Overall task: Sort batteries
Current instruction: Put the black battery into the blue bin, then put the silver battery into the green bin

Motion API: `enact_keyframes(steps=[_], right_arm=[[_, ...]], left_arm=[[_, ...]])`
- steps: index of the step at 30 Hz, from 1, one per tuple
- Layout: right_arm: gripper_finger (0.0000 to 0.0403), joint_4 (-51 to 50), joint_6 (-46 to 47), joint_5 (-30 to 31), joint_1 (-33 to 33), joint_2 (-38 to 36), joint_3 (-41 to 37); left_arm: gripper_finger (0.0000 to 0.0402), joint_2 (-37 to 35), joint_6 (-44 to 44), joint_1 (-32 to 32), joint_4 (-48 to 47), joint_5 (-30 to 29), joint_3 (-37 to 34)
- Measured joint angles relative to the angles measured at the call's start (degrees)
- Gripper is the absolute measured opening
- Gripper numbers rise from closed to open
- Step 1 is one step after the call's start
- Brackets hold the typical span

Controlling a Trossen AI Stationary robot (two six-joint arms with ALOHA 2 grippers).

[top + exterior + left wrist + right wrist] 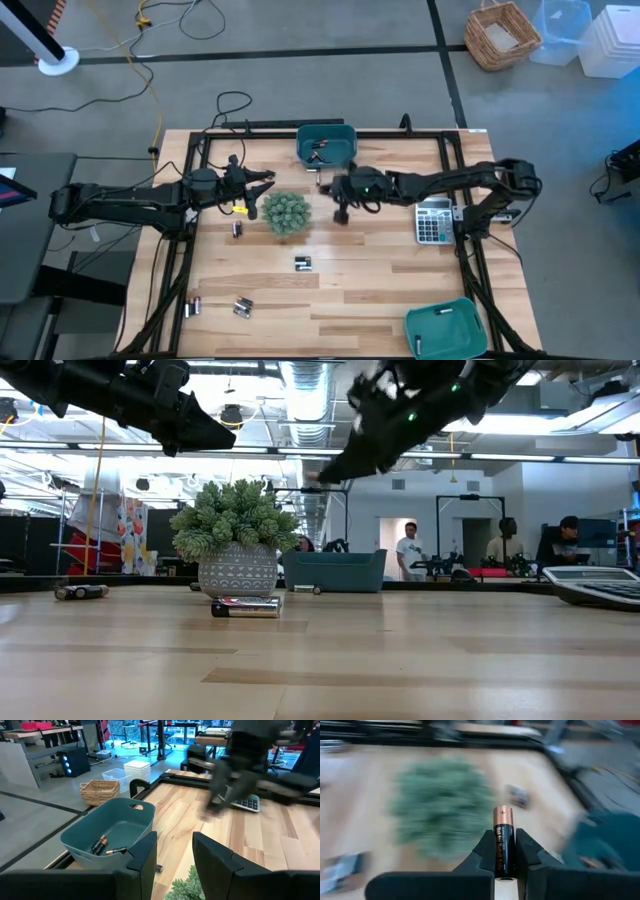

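Pinching a battery [502, 840] at mid-length, our right gripper [341, 212] hovers above the worktop [380, 285] just right of the potted plant [285, 212]. We judge the cell rigid, light and slippery: grip its sides. Our left gripper [172, 852] stands parted, empty.
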Motion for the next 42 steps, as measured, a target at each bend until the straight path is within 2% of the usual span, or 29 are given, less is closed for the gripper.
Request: enact_keyframes(steps=[8, 17, 23, 33, 36, 42], right_arm=[[0.0035, 1.3, 11.0, 10.4, -9.9, 1.2, 0.0], [0.0039, 5.7, 13.4, 10.5, -16.1, 8.6, 3.2], [0.0079, 2.8, 12.1, 9.3, -16.6, 13.4, 9.3], [0.0218, -1.0, 12.0, 9.4, -17.3, 13.1, 11.0], [0.0230, -2.1, 12.1, 9.2, -15.7, 13.1, 11.0], [0.0225, -2.2, 10.1, 9.9, -8.5, 13.1, 11.0]], left_arm=[[0.0118, 0.0, -0.1, 0.0, 0.1, 0.0, 0.0], [0.0118, 0.0, -0.1, 0.0, 0.2, 0.0, 0.0], [0.0118, 0.0, -0.1, 0.0, 0.1, 0.0, 0.0], [0.0118, 0.0, 0.0, -0.1, 0.1, 0.0, 0.0], [0.0118, 0.0, 0.0, -0.1, 0.1, 0.0, 0.0], [0.0118, 0.0, 0.0, -0.1, 0.1, 0.0, 0.0]])
